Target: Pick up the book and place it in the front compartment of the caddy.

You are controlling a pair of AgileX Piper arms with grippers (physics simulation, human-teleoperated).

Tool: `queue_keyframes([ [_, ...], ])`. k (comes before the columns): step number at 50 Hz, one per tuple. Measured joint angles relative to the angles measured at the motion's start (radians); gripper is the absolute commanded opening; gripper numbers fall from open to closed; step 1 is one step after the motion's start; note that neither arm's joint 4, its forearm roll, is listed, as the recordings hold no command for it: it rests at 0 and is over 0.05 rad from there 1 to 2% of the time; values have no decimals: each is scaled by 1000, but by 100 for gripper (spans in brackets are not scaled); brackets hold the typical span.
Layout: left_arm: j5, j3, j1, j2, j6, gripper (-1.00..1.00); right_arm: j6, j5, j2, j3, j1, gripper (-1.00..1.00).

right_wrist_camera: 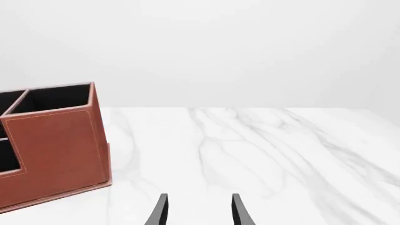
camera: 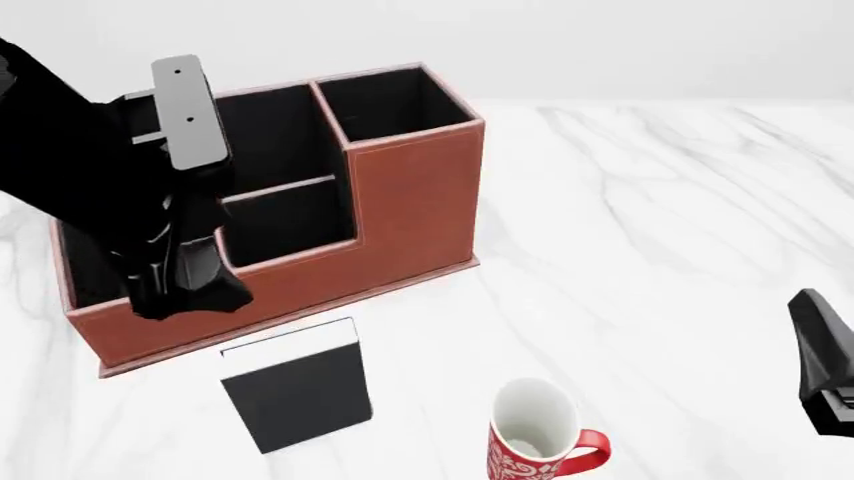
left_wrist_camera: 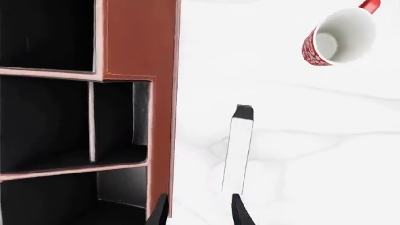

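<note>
The black book [camera: 296, 390] stands upright on the table just in front of the caddy [camera: 400, 215], white page edge up. In the left wrist view it shows as a narrow white strip [left_wrist_camera: 239, 150] beside the caddy's reddish-brown wall [left_wrist_camera: 140, 42]. My left gripper [left_wrist_camera: 198, 213] is open and empty, high above the caddy's front wall and the book; in the front view it [camera: 187, 295] hangs over the caddy's front left. My right gripper [right_wrist_camera: 198, 212] is open and empty, low at the right [camera: 817, 345], far from the book. It faces the empty table.
A white mug with red pattern [camera: 537, 440] stands to the right of the book near the front edge; it also shows in the left wrist view [left_wrist_camera: 340, 37]. The white marble table [camera: 667, 220] stretches to the right of the caddy.
</note>
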Motion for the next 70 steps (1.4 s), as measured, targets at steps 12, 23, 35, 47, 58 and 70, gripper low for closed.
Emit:
queue_keyframes([
  [12, -27, 17, -40, 25, -27, 100, 0, 0, 0, 0, 0, 100],
  [23, -60, 40, -67, 45, -45, 100, 0, 0, 0, 0, 0, 100],
  [35, -98, 63, -109, 73, -83, 100, 0, 0, 0, 0, 0, 100],
  [47, -136, 90, -140, 98, -113, 100, 0, 0, 0, 0, 0, 100],
  [58, -172, 122, -159, 115, -135, 100, 0, 0, 0, 0, 0, 100],
  [70, -211, 158, -177, 129, -165, 100, 0, 0, 0, 0, 0, 100],
])
